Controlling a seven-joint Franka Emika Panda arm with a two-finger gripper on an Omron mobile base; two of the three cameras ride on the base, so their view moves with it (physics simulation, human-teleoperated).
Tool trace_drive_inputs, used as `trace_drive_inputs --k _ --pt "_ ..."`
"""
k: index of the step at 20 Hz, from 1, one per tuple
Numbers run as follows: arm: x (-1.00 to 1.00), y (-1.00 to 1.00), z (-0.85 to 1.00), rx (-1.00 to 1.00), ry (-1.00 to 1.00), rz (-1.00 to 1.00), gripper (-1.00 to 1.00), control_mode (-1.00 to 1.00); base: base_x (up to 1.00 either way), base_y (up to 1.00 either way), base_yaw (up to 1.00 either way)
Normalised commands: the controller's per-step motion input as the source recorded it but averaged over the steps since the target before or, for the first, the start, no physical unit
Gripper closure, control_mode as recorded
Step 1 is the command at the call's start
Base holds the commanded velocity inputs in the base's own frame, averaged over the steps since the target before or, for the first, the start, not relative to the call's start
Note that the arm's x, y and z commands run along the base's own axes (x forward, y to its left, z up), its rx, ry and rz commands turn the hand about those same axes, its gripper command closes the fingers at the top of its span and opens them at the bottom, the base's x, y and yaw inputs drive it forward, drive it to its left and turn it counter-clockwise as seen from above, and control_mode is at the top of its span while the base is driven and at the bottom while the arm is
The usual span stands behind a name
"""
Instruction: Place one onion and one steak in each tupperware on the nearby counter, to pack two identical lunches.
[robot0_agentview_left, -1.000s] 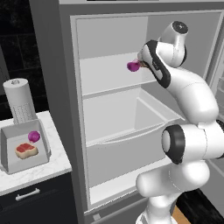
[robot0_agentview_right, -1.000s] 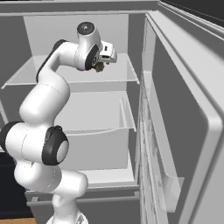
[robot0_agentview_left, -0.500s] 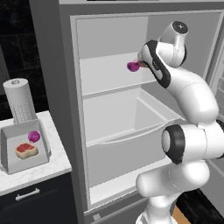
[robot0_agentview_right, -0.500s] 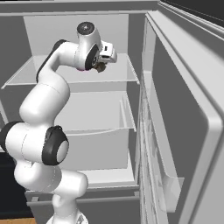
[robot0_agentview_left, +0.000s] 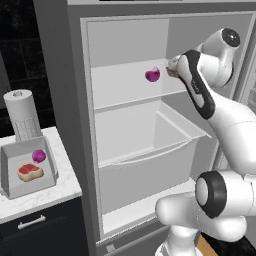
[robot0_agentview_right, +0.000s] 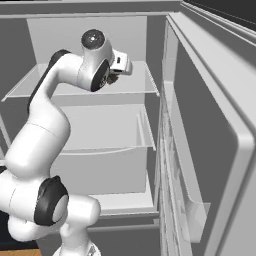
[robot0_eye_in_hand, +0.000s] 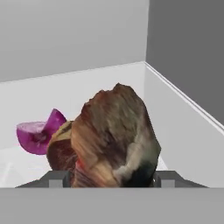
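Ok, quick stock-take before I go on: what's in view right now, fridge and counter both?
steak: one, brown and red, on the upper fridge shelf, between the gripper's finger tips
onion: one, purple, on the same shelf beside that steak
fridge: one, grey-white, door open, empty drawer below the shelf
tupperware: one seen, grey, on the counter left of the fridge
packed steak: one, red, inside the tupperware
packed onion: one, purple, inside the tupperware behind the packed steak
paper-towel roll: one, white, upright behind the tupperware
counter: white marble-look, over dark cabinets
gripper: closed on the steak, reaching in over the upper shelf
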Motion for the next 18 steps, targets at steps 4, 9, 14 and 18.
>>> trace_drive_inputs --k 4,9,14,18 --pt "-0.91 0.0 0.18 0.01 -0.06 0.0 1.0 -1.0 0.0 0.0 0.0" --pt "-1.0 0.0 0.39 -0.01 0.14 0.0 1.0 -1.0 0.0 0.0 0.0" --pt "-0.89 0.06 0.16 -0.09 0.38 0.0 1.0 -1.0 0.0 0.0 0.0" --pt "-0.88 0.21 -0.68 -0.06 0.28 0.0 1.0 -1.0 0.0 0.0 0.0"
